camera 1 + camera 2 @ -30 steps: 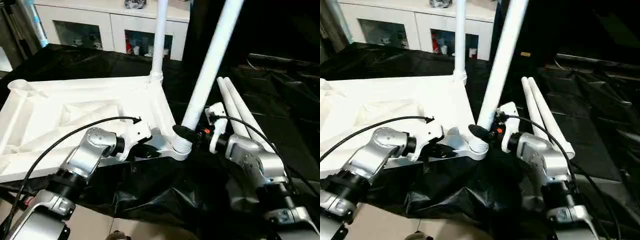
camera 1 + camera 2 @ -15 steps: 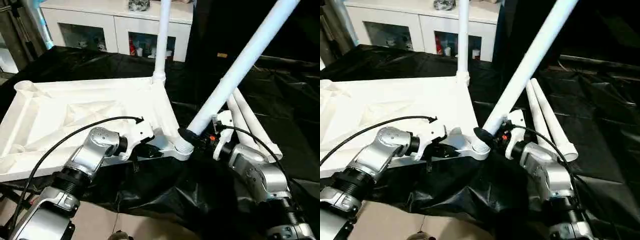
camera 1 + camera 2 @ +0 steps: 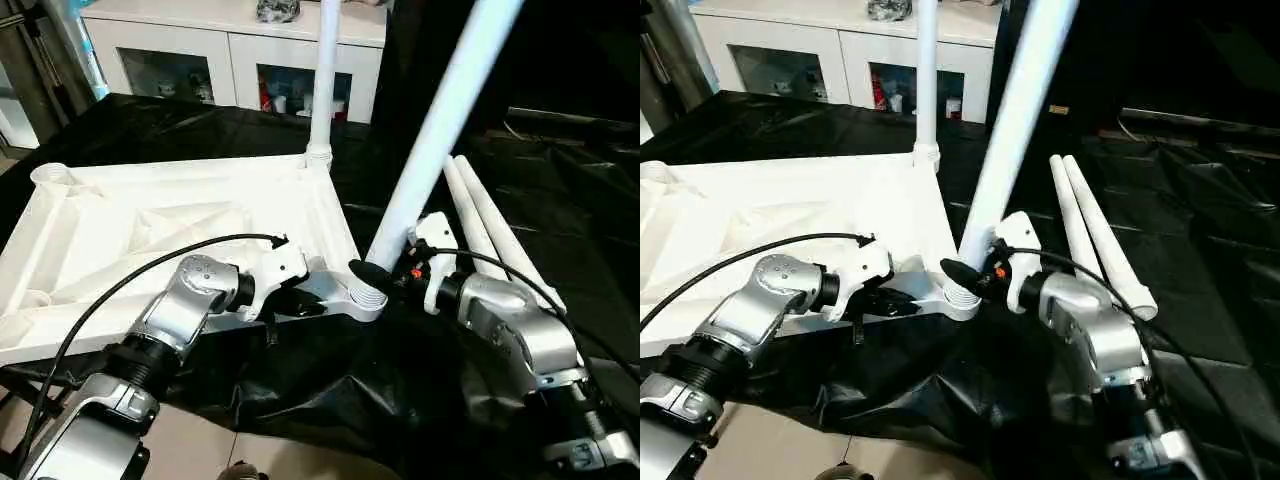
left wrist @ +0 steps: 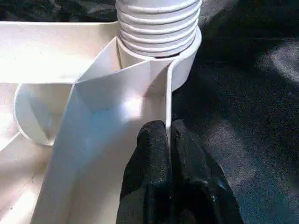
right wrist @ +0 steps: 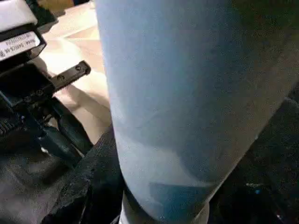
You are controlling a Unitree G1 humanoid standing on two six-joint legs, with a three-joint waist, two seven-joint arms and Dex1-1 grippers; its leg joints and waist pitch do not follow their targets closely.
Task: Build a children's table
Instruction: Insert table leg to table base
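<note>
Children's table top (image 3: 180, 225) lies upside down, ribbed underside up, on a black sheet (image 3: 330, 390) that covers the work surface and hangs in folds at the near edge. One leg (image 3: 325, 70) stands upright in the far corner socket. A second leg (image 3: 440, 120) sits in the near corner socket (image 3: 365, 295) and leans away from the top, toward the robot's right, its threaded end showing at the socket in the left wrist view (image 4: 159, 28). Two more legs (image 3: 490, 230) lie side by side on the sheet beyond the right arm, well to the right of the leaning leg's base and clear of that gripper. An empty corner socket (image 3: 50, 175) shows at the far left corner of the top. Behind the table stands a white cabinet (image 3: 230, 50) with glass doors.

Left gripper (image 4: 168, 140) has its two black fingers pressed together on the thin upright wall of the table top's rim, just beside the near corner socket; the wall runs between the fingertips. Right gripper (image 3: 385, 272) is clamped around the lower end of the leaning leg, right above the socket, one black finger (image 3: 365, 270) curving round the leg's near side. In the right wrist view that leg (image 5: 187, 102) rises close in front of the camera
</note>
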